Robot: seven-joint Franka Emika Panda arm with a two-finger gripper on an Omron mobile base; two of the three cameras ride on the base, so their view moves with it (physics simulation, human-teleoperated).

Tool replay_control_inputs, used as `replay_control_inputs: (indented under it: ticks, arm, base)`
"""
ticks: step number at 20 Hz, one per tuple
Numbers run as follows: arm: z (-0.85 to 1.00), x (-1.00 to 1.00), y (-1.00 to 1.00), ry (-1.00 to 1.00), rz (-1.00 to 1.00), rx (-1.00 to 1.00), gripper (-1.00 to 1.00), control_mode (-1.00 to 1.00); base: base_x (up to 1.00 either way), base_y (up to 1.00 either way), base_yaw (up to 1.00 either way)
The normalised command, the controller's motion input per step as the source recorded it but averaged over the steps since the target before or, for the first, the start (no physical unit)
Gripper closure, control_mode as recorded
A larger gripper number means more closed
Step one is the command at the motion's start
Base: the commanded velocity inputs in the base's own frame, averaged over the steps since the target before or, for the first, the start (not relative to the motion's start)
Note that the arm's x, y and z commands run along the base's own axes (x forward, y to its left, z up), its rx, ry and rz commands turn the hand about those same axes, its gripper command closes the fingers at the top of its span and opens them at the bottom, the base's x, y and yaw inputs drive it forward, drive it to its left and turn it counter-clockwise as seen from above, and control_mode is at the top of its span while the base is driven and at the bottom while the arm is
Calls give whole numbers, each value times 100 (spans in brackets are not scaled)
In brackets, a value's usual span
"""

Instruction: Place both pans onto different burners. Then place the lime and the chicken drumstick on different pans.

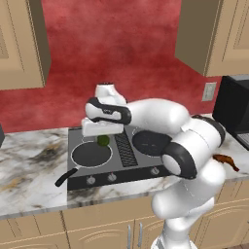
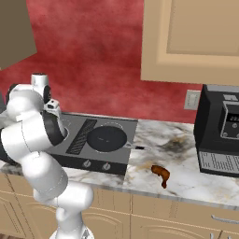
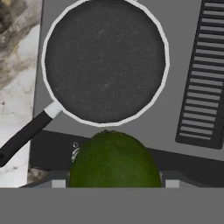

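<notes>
Pans are both sitting on the stove point(image 1: 73, 168) already: the left pan point(image 1: 91, 153) with its long black handle pointing off the stove's front left corner, and the right pan point(image 1: 150, 142) on the burner across the central grille. Judging from that, the first half of the job is looking finished.

The lime point(image 3: 114, 160) is being carried over the stove, clamped between the two fingers of the tool point(image 3: 113, 183), which is hanging above the stove's front edge, just short of the left pan's near rim. The left pan is lying bare beneath it, so the lime is not yet placed.

The chicken drumstick point(image 2: 161, 173) is resting on the marble tabletop point(image 2: 186, 179) to the right of the stove, well apart from the right pan, untouched.

Two placements are remaining: the lime, apparently heading for the left pan, and then the drumstick into the right one.
</notes>
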Motion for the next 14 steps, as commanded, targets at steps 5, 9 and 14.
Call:
replay_control_inputs:
  ticks: [5,9,14]
  arm:
    - [-11,25,10,0,0,0,100,-100]
    - [-18,25,7,0,0,0,100,-100]
    - [-25,23,9,0,0,-1,100,-100]
  base:
    - [0,0,0]
    - [0,0,0]
    - [0,0,0]
